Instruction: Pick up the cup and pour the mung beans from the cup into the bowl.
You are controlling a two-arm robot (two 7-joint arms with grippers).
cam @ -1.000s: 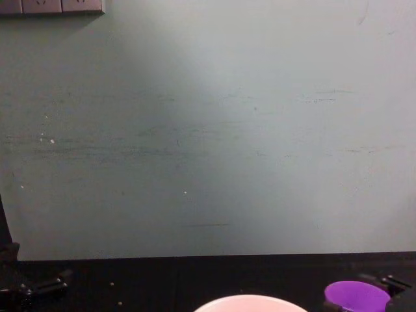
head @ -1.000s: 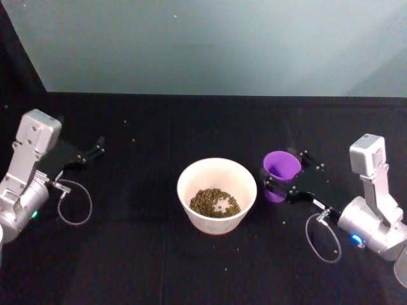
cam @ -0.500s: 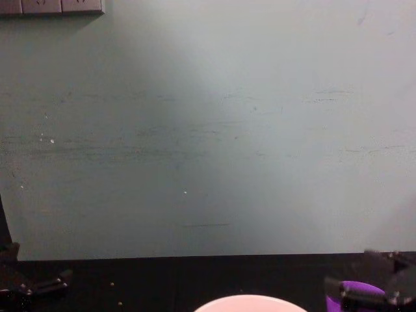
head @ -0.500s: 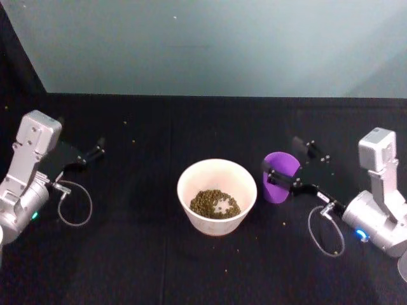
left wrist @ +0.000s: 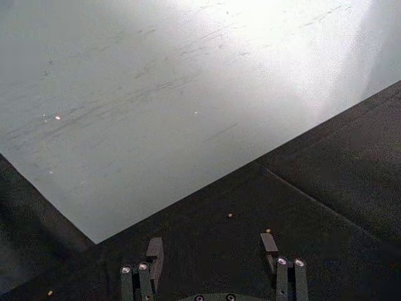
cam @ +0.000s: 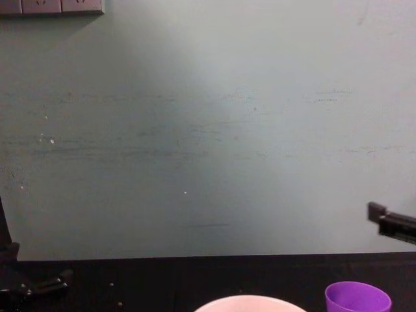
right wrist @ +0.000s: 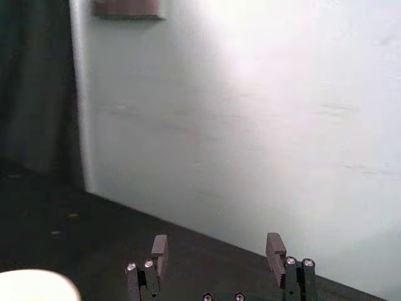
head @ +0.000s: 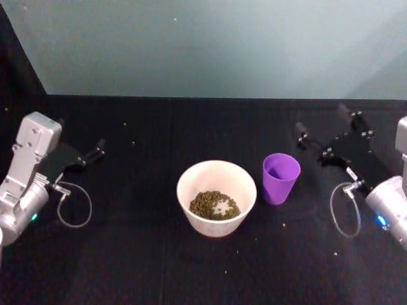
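In the middle of the black desk (head: 127, 254) stands the bowl (head: 217, 197), and the mung beans (head: 214, 204) lie in a small brown heap at the bottom of it. Just beside the bowl, on the side nearer the right arm, the purple cup (head: 280, 178) stands upright on the desk with its mouth up. Nothing is touching the cup. I cannot see any beans inside it, so I think the pouring is done and the cup has been put down. A few loose beans lie on the desk near the front edge.

The right gripper (head: 321, 133) is up in the air, apart from the cup, closer to the back edge and the right side of the desk. Its fingers (right wrist: 159, 249) are spread wide and hold nothing. In the chest view one dark finger tip pokes in high above the cup (cam: 357, 299).

The left gripper (head: 90, 152) rests far away near the left edge of the desk. Its fingers (left wrist: 154, 249) are open too, and empty.

So the job looks almost finished. I think the step now is just letting go and moving back. Next, the right arm only needs to pull away to its own side. It should go slowly and stay high, so it does not bump the cup or knock the bowl.
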